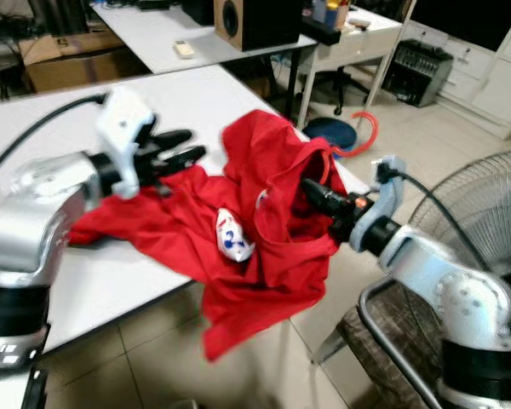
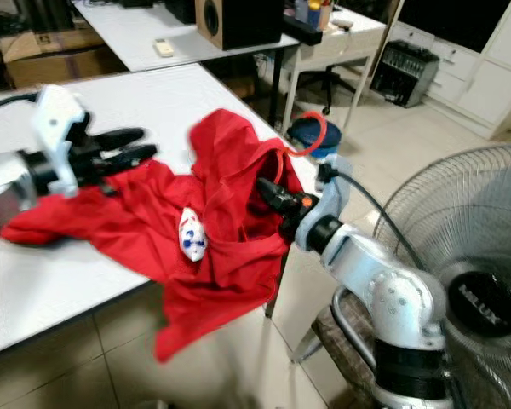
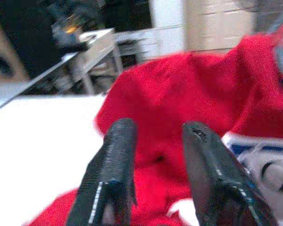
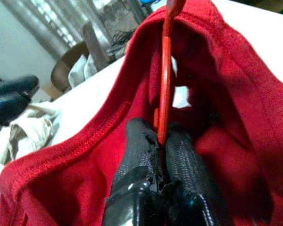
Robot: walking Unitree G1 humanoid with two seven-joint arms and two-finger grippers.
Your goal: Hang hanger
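A red shirt [image 1: 238, 213] lies crumpled on the white table [image 1: 77, 119] and hangs over its near corner, a white and blue print [image 1: 232, 237] showing. My right gripper [image 1: 319, 194] reaches into the shirt's opening, shut on a thin red hanger [image 4: 166, 70]. The hanger's hook [image 1: 368, 132] sticks out past the shirt on the right. My left gripper [image 1: 183, 145] hovers over the shirt's left part, its fingers [image 3: 115, 150] open and holding nothing.
A standing fan [image 2: 468, 256] is close by my right arm. Beyond the table corner sit a blue round thing [image 1: 332, 132] on the floor and a white desk [image 1: 358, 43]. A wooden speaker [image 1: 255, 21] stands on a second table behind.
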